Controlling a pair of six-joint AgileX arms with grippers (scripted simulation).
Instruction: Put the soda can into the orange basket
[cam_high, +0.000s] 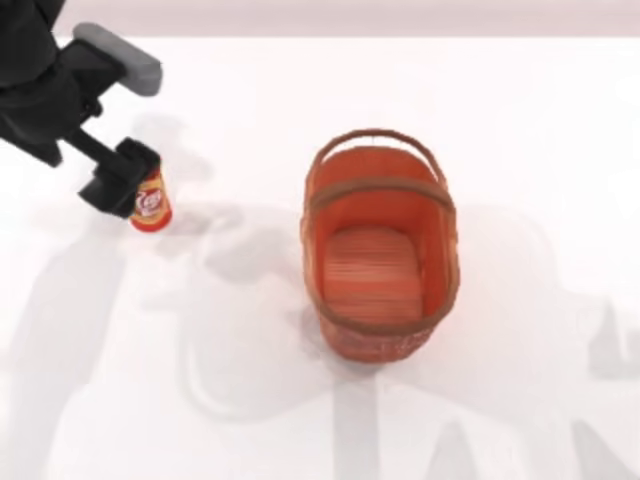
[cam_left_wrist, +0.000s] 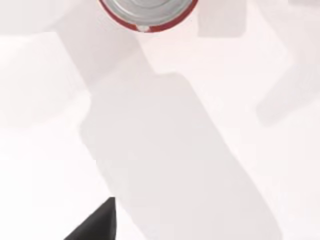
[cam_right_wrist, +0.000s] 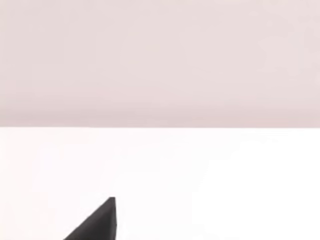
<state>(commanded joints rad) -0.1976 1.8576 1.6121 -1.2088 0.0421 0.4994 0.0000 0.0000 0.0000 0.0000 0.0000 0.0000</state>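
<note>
Black and blocky, the left gripper (cam_high: 128, 182) descends from the table's ten o'clock corner onto the small red cylindrical soda can (cam_high: 151, 205) with its yellow-and-white label and silver top (cam_left_wrist: 146, 11); whether its fingers grip cannot be told. Well apart, toward three o'clock, stands the large oval orange woven basket (cam_high: 378, 335) with ribbed floor and arched brown handle (cam_high: 378, 187).

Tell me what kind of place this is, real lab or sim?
Looks like a rendered simulation of a tabletop test bench: a bare white table against a blank wall, holding only a soda can and an orange basket, with the left gripper at the can.
</note>
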